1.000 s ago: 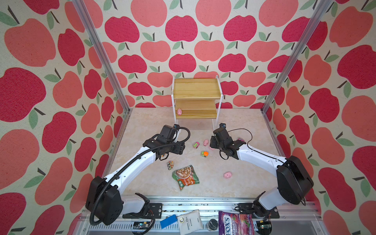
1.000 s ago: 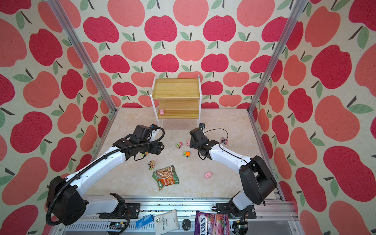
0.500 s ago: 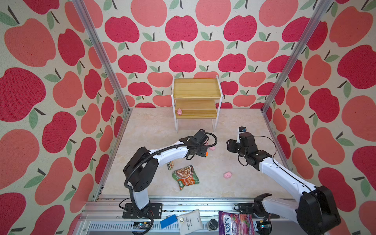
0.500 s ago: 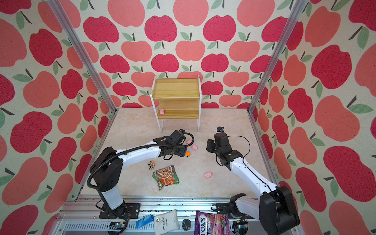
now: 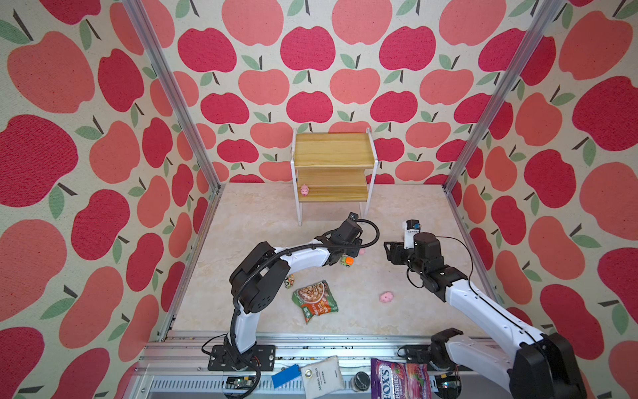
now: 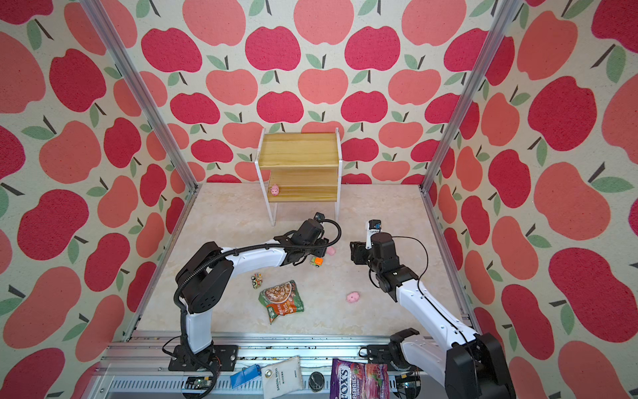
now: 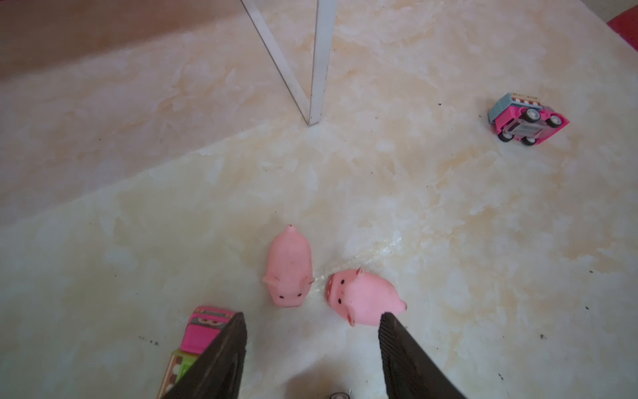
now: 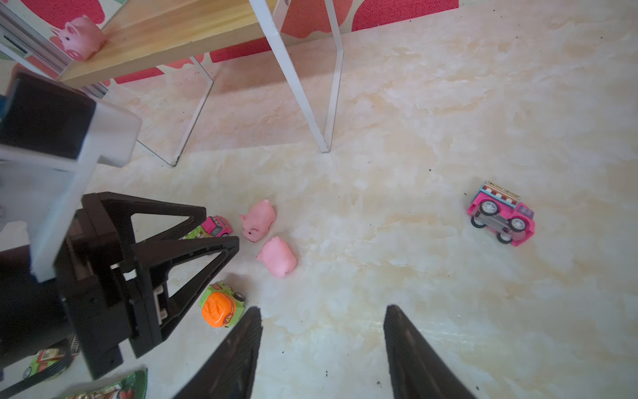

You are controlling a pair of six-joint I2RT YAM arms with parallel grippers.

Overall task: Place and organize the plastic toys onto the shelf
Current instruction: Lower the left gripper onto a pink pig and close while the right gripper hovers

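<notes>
The shelf (image 5: pixel 333 165) stands at the back wall with one pink pig (image 5: pixel 304 190) on its lower board. My left gripper (image 7: pixel 312 316) hovers open just short of two pink pigs (image 7: pixel 290 267) (image 7: pixel 362 297) lying on the floor; nothing sits between its fingers. A pink-and-green truck (image 7: pixel 200 331) lies beside one finger. A green truck with an orange top (image 8: pixel 221 309) sits near my right gripper (image 8: pixel 324 309), which is open and empty over bare floor. A pink truck (image 8: pixel 502 214) lies on its side farther off. Another pig (image 5: pixel 386 296) and a small truck (image 5: pixel 289 281) lie nearer the front.
A green-and-orange snack packet (image 5: pixel 315 300) lies on the floor towards the front. The shelf's white legs (image 7: pixel 317 69) stand just beyond the two pigs. Apple-patterned walls close in the left, back and right sides. Bags and small items (image 5: pixel 402 380) lie on the front rail.
The left arm has swung right, bringing its gripper to the toy cluster in the middle. The right gripper has pulled back to the right, away from that cluster.
</notes>
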